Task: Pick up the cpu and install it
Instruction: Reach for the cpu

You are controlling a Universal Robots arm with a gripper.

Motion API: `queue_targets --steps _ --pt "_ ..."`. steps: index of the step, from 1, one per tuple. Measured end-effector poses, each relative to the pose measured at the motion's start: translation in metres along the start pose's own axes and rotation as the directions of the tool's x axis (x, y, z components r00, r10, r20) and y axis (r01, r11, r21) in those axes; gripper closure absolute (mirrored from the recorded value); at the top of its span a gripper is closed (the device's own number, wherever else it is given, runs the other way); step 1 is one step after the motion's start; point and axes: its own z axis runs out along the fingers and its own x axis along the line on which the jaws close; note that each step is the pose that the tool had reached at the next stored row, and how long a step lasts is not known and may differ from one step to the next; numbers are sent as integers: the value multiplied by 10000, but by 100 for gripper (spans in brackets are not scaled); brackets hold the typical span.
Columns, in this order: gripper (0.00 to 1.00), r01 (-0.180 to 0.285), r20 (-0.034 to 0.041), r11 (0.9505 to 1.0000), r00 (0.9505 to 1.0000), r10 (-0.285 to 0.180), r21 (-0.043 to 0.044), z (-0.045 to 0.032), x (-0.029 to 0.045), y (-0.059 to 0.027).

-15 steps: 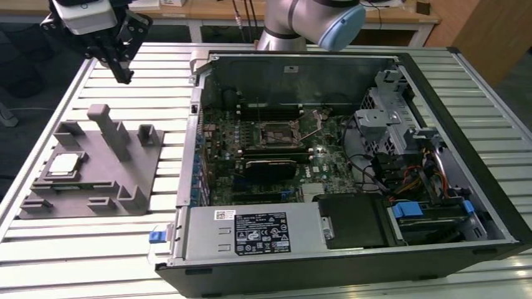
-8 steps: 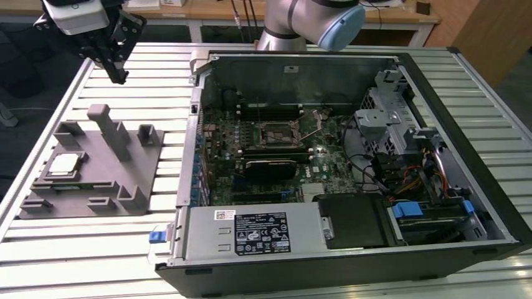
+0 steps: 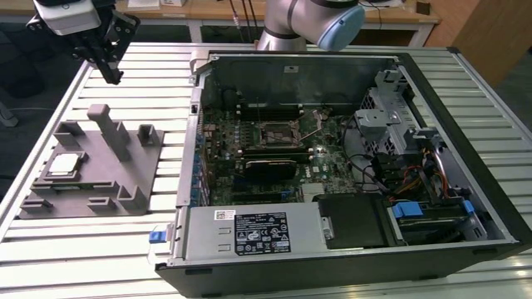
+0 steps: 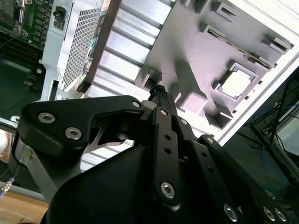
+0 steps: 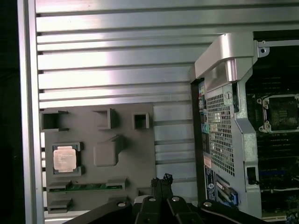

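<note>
The cpu (image 3: pixel 65 164) lies flat with its pale metal top up in a square pocket of the grey tray (image 3: pixel 87 171). The tray rests on the slatted metal surface (image 3: pixel 141 68) at the exterior view's left, just beside the open computer case (image 3: pixel 275 274). The end effector (image 3: pixel 112 76) hangs high over the tray's end of the surface, well apart from the chip. Its fingers are drawn together to a point with nothing between them, and both wrist views show the tips meeting in the same way. Inside the case the socket (image 3: pixel 278 132) sits near the middle of the board; it looks uncovered, though whether its frame is fully raised is too small to tell. The chip is likely very light and quite stiff, so weight is no concern. Its smooth metal top and thin edges would be slippery, and its underside is probably delicate, so hard squeezing or scraping would risk damage. The sensible hold is across two opposite side edges, with the fingertips low against the rim and the chip kept level. In the first wrist view, low walls seem to stand against two opposite sides of the chip while the other two sides look freer, and those freer sides look like the place for fingertips to reach in. A tilted hold would likely let it slip or sit crooked
</note>
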Motion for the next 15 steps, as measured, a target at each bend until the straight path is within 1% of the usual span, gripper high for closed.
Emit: queue_targets --steps 15 --pt "89 1 0 10000 10000 -1 0 -1 180 -16"
